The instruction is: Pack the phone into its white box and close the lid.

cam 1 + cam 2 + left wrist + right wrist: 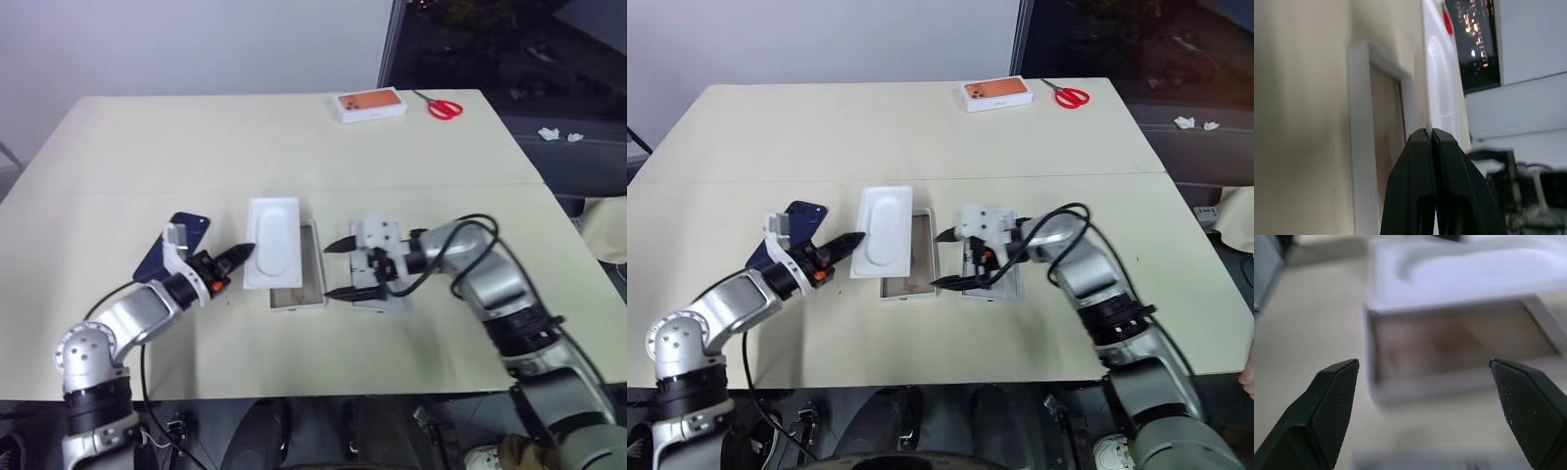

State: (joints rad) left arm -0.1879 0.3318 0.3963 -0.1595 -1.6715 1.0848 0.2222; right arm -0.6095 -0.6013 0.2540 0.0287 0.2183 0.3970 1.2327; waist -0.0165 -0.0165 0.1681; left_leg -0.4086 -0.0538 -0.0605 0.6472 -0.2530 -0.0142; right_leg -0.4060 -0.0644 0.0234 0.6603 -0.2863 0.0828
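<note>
A big cream table (294, 147) fills most of the head view. Near the middle of the picture lies the white box (298, 294), open on top, with its brown floor showing. A thin white insert with an oval dip (271, 240) is held in the air partly over the box's left side and sticks out past it toward the upper left. The phone (174, 245), dark blue and shiny, lies flat on the table at the left of the picture, just left of the insert and apart from the box. The left gripper (240, 255) sits between the phone and the insert, with its two black fingers pressed tight together and the insert's thin edge between them; its tip is right at the insert's left edge. In the left wrist view the closed fingers (1420, 161) point along the edge of the insert and box. The right gripper (338, 268) is just right of the box, its fingers spread wide apart and holding nothing. Under the right gripper lies the lid (380, 299), flat on the table. At the top of the picture, well away, are an orange-topped box (371, 104) and red scissors (443, 107).
</note>
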